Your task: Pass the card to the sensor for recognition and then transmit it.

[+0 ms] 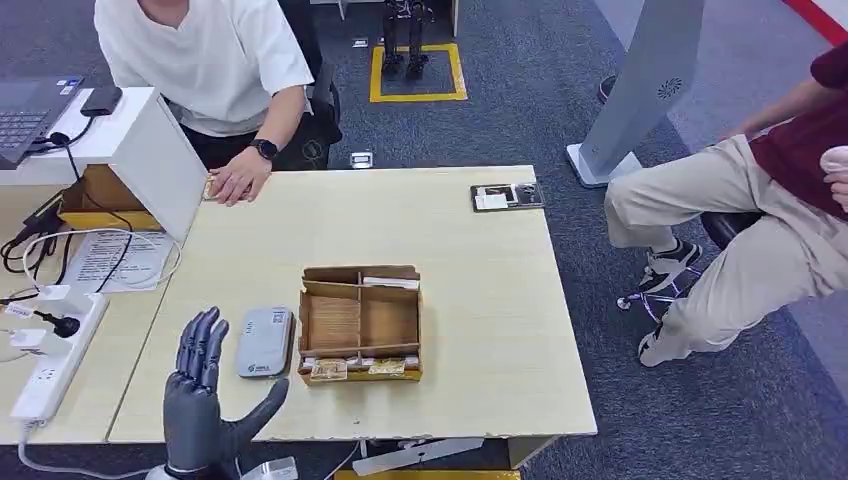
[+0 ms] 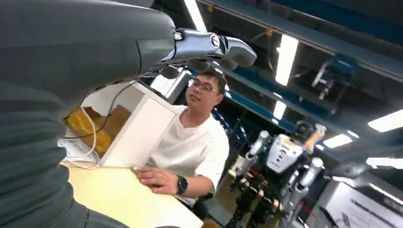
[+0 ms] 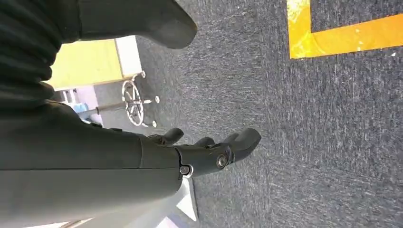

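Observation:
A brown cardboard box (image 1: 404,322) with several compartments sits mid-table; cards (image 1: 345,368) lie in its front compartment. Just left of the box lies the flat grey sensor (image 1: 265,342). My left hand (image 1: 205,400) is raised over the table's near left edge, left of the sensor, fingers spread and holding nothing. The left wrist view shows the same hand's fingers (image 2: 209,47) stretched out and bare. My right hand (image 3: 209,154) hangs over grey carpet beside the table, thumb apart from the fingers and nothing in it.
A person in a white shirt (image 1: 200,50) sits behind the table, one hand (image 1: 238,182) on its far edge beside a white open-fronted cabinet (image 1: 150,150). A power strip (image 1: 50,365) and cables lie left. A black tray (image 1: 507,196) lies far right; another person's legs (image 1: 720,250) are close by.

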